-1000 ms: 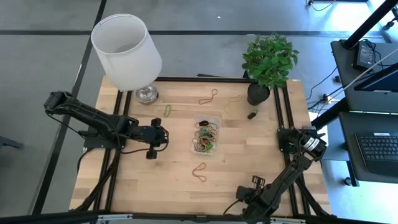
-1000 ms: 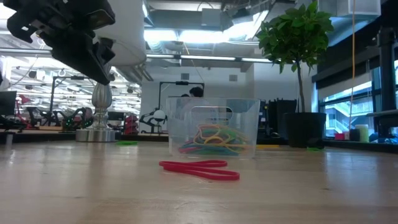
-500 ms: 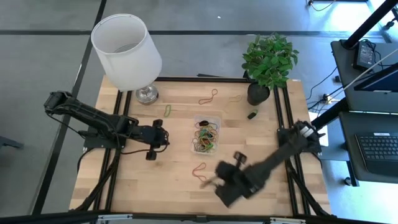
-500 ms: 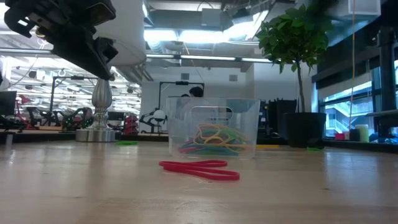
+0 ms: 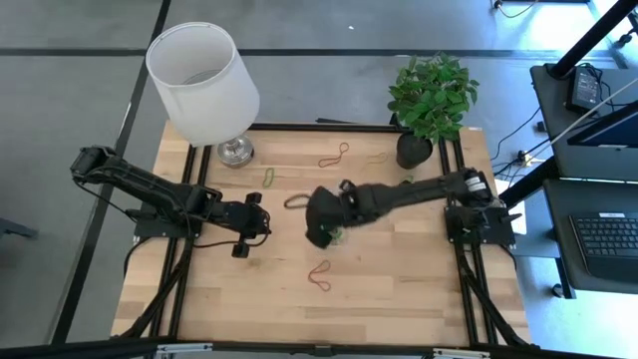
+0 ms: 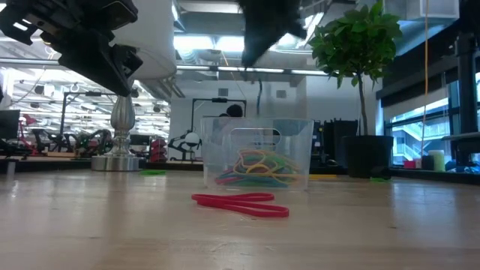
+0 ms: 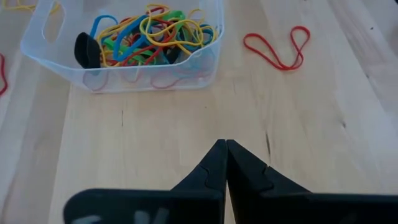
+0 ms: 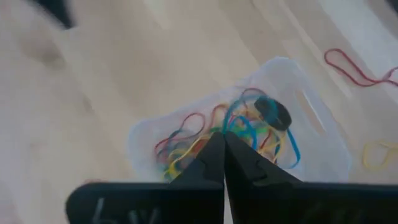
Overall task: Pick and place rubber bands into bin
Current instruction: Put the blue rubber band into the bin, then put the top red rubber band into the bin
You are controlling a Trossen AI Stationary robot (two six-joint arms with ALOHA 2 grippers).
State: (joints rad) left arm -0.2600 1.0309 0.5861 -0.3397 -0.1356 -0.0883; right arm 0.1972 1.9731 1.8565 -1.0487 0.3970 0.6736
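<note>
Most rubber bands [image 7: 149, 34] lay in the bin [image 7: 205, 62], several stayed loose on the bench [image 5: 399, 269], and both pincers were closed, the left empty, the right holding a rubber band.

Right gripper [image 5: 321, 221] stretched over table centre, left gripper [image 5: 261, 220] beside; jaws closed.

No readable text or labels anywhere.

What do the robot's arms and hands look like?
Both arms are black and jointed, with thin black cables along them. The left hand and right hand each end in two flat black fingers narrowing to a point. Faint pale markings show on each hand's body.
</note>
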